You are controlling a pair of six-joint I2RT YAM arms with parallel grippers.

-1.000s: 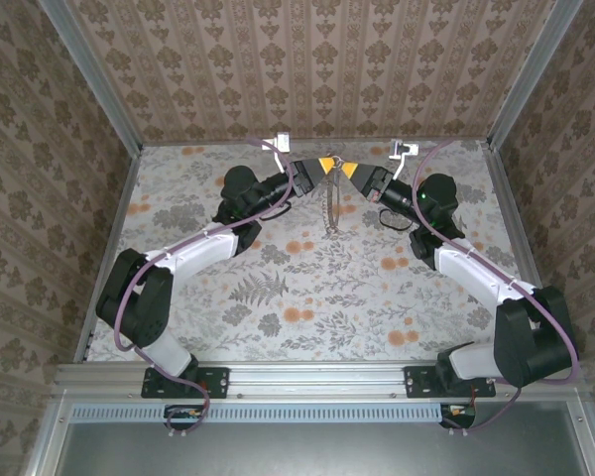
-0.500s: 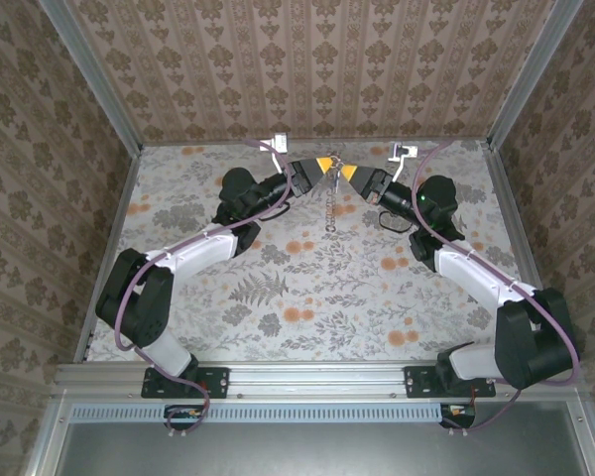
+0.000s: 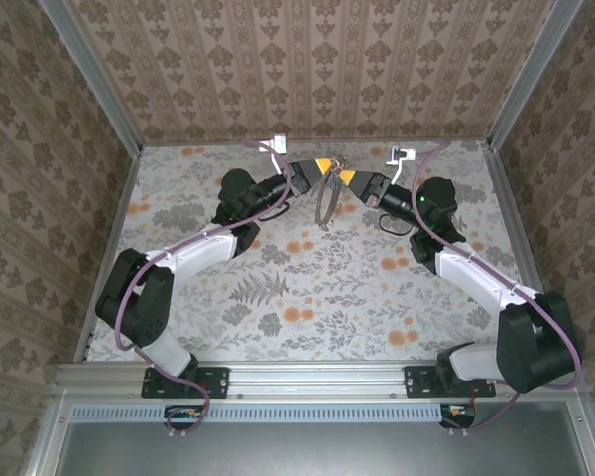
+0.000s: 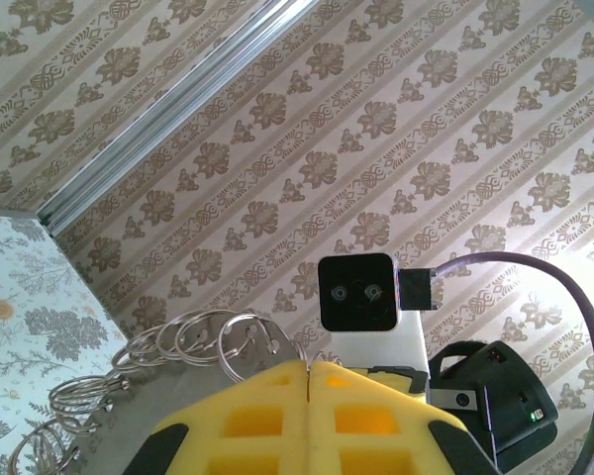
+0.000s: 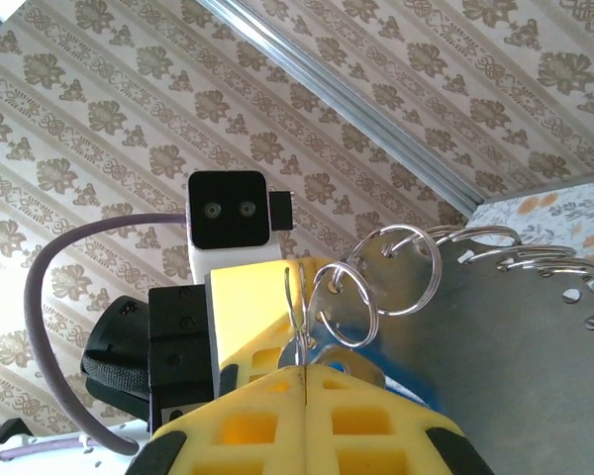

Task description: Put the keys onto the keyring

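Overhead, find the left tool (image 3: 327,165) and right tool (image 3: 345,174) nose to nose above the far middle of the counter (image 3: 278,288). Hanging from where they meet, the keyring (image 3: 324,203), strap's long axis running straight down toward the floral surface; cannot tell whether its lower end touches. From the left wrist: tool pressed together on a thin wire at the seam, chain of rings (image 4: 193,341) trailing off lower left, cut by the frame edge. From the right wrist: likewise pressed together on an edge-on ring wire, split ring (image 5: 342,297) standing just above. Just behind those tips, a patch of the key (image 5: 376,361), blue head mostly hidden; blade and heading impossible to make out.
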